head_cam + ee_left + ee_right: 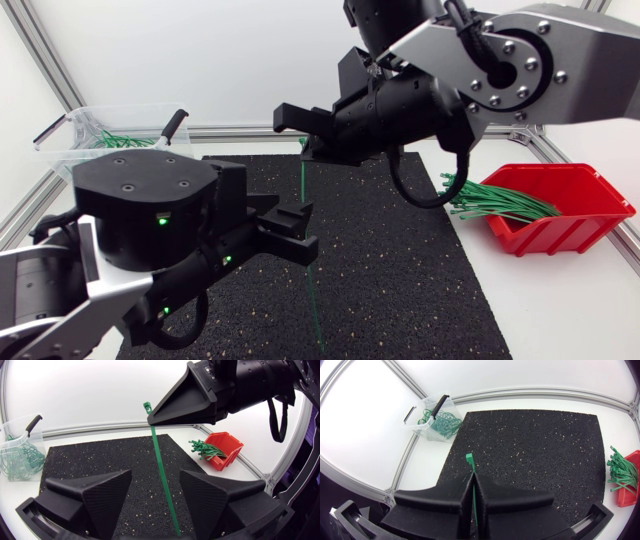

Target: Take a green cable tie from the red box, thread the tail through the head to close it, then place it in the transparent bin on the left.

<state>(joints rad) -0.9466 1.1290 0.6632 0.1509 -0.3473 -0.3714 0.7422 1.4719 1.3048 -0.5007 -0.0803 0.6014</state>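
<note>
A green cable tie (pixel 306 225) hangs straight down over the black mat. My right gripper (pixel 300 135) is shut on it just below its head (pixel 469 458). In the left wrist view the tie (pixel 162 475) runs down between the two broad fingers (pixel 100 497) of my left gripper (pixel 155 497). That gripper is open, with a gap on each side of the tie. The red box (pixel 565 215) with a bundle of green ties (pixel 495 200) stands at the right. The transparent bin (pixel 95 130) at the back left holds closed green ties.
A black speckled mat (pixel 400 270) covers the middle of the table. The aluminium frame rail (pixel 240 130) runs along the back edge behind the bin. White tabletop lies around the mat.
</note>
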